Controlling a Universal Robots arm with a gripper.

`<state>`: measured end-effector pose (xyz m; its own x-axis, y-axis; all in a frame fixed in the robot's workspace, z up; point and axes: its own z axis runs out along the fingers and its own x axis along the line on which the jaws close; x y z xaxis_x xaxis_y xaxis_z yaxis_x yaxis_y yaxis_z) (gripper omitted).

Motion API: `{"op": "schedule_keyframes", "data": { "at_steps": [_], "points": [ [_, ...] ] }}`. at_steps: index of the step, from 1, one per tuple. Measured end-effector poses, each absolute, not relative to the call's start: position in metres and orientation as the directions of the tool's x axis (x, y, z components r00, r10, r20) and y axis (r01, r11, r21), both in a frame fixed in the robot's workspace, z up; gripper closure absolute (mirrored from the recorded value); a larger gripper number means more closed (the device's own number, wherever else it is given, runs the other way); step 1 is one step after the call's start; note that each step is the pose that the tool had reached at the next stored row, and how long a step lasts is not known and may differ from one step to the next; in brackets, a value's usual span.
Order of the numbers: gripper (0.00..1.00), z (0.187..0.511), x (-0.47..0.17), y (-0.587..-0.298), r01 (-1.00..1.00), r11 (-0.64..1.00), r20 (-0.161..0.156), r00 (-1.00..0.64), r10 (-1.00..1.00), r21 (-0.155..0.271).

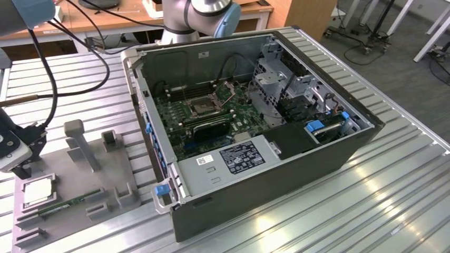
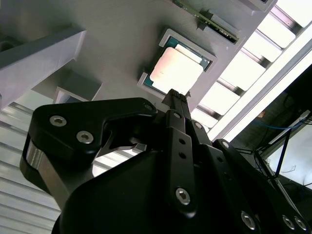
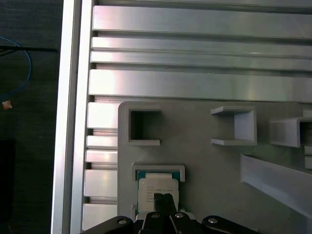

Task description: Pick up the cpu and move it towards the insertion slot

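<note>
cpu [image 1: 39, 191] lying flat in square nest on grey holder plate [image 1: 105, 171], on counter [image 1: 393, 174], about 8 o'clock from pc case [image 1: 281, 174] in exterior view. gripper [image 2: 174, 94] right over it, tips look pinched together, nothing held. cpu roughly 5 o'clock from gripper in exterior view. insertion slot [image 1: 204, 108] well apart, ~2 o'clock from cpu. count: one cpu, one slot, one memory stick [image 1: 67, 204].
</note>
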<state>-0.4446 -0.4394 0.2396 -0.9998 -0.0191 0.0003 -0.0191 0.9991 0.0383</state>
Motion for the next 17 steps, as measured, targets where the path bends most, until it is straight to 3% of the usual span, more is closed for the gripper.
{"op": "schedule_keyframes", "data": {
  "at_steps": [17],
  "points": [
    [0.89, 0.2373, -0.4445, -0.4427, -0.019, 0.999, 0.0, -1.0, -0.019, 0.038]
  ]
}}
